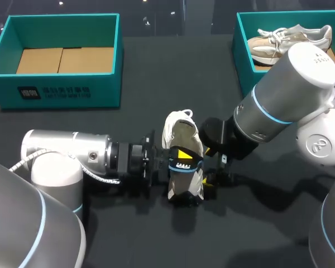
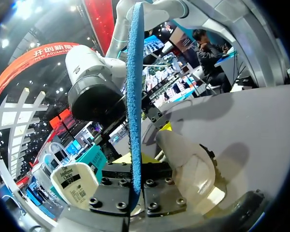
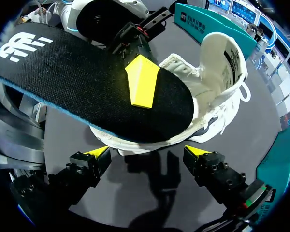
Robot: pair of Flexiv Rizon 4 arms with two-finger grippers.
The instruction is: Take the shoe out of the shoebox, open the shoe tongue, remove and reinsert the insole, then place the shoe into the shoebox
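A white and beige shoe (image 1: 182, 133) lies on the dark table, its tongue pulled up. My left gripper (image 1: 181, 156) is shut on the black insole (image 1: 185, 166), which has a blue edge, and holds it over the shoe's opening. In the left wrist view the insole (image 2: 134, 96) stands edge-on between the fingers, with the shoe (image 2: 188, 169) beside it. In the right wrist view the insole (image 3: 87, 82) lies across the shoe (image 3: 222, 63), and a yellow fingertip (image 3: 142, 81) of the left gripper presses on top. My right gripper (image 3: 147, 154) stands open just short of the shoe's side, holding nothing.
A teal shoebox (image 1: 61, 89) with a bare cardboard floor stands at the back left. A second teal box (image 1: 243, 50) at the back right holds another shoe (image 1: 290, 38). Both arms meet at the table's middle front.
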